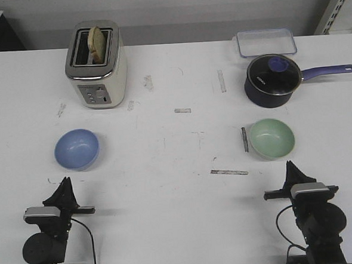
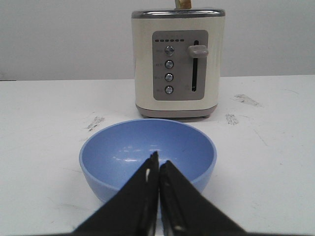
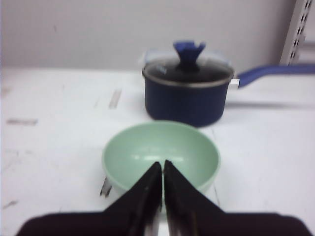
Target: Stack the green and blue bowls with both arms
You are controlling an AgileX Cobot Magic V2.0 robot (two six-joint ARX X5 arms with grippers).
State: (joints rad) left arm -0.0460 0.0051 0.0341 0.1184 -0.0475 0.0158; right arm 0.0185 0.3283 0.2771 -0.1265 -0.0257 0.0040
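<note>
The blue bowl (image 1: pixel 76 149) sits upright on the white bench (image 1: pixel 181 215) on the left side, just ahead of the left gripper (image 1: pixel 65 182) and apart from it. In the left wrist view the same blue bowl (image 2: pixel 147 157) lies straight beyond the left gripper (image 2: pixel 158 160), whose 2 fingers (image 2: pixel 140 196) are pressed together with only a thin seam between them, holding nothing.

The green bowl (image 1: pixel 272 138) sits upright on the right side of the bench, just ahead of the right gripper (image 1: pixel 290 165), not touched by it. In the right wrist view the green bowl (image 3: pixel 161 155) lies directly past the right gripper (image 3: pixel 162 164); its 2 fingers (image 3: pixel 142 196) are also pressed together and empty. The 2 bowls are well apart, 1 in front of each arm.

Behind the blue bowl stands 1 cream toaster (image 1: pixel 96 65) with 1 slice of bread (image 1: pixel 97 44) in a slot. Behind the green bowl stands 1 dark navy saucepan (image 1: pixel 272 80) with a glass lid and a long handle pointing right, and beyond it 1 clear plastic container (image 1: pixel 266 42). A short dark strip (image 1: pixel 244 138) lies just left of the green bowl.
</note>
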